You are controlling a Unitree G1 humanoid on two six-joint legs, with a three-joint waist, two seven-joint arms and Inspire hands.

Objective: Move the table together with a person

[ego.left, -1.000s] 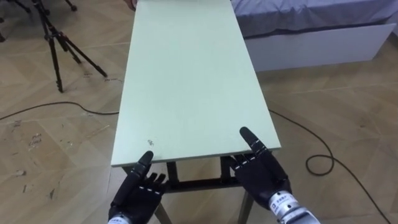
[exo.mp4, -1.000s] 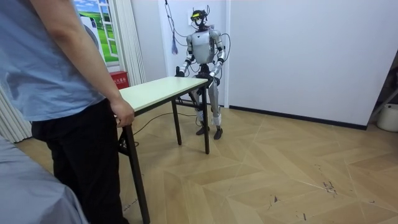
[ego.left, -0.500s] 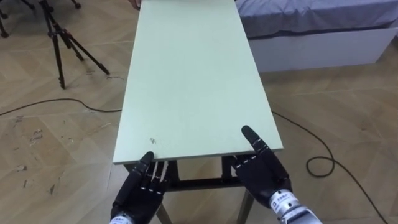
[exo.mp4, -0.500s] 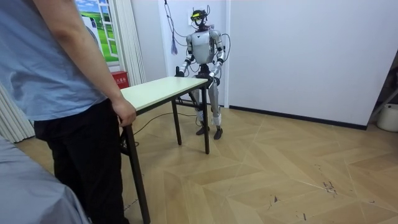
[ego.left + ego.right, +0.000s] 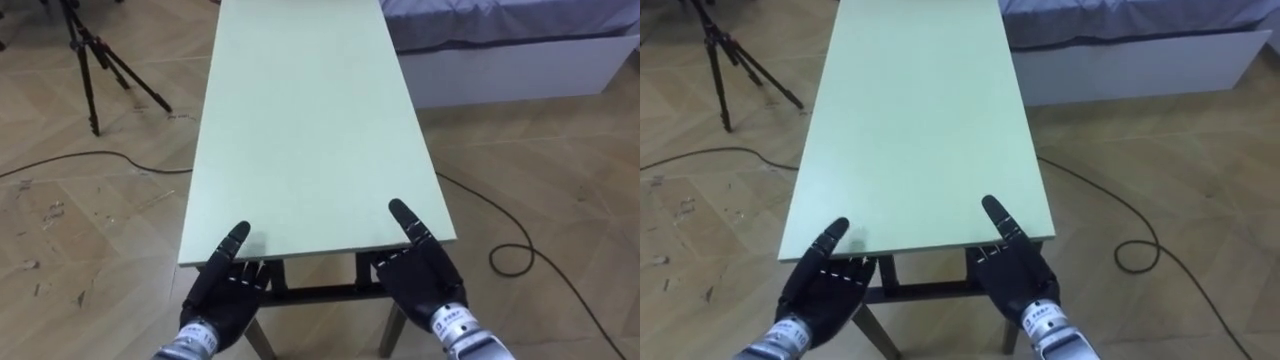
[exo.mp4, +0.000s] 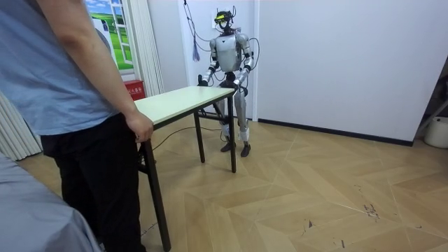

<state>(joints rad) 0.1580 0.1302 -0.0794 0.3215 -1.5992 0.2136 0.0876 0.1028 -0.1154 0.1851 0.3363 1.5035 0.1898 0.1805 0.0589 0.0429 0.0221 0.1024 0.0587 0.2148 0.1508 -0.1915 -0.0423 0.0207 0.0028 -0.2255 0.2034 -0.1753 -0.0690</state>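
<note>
Table (image 5: 310, 120) between robot and person (image 6: 66, 91), whose hand (image 6: 140, 128) holds far end. Left hand (image 5: 225, 292), right hand (image 5: 422, 282) tucked under near edge; clenched or not, cannot tell. Risk: edge slips off if person pulls faster; swing may knock bed (image 5: 500, 45) nearby.

Nothing legible for you here. The white tag (image 5: 448, 322) at the wrist of the right robot hand (image 5: 425, 283) carries dark print, too small to make out. In the room view, the red box (image 6: 134, 89) under the poster (image 6: 112, 31) has white marks you can't read, & the poster itself is a landscape pic w/ no readable wording.
</note>
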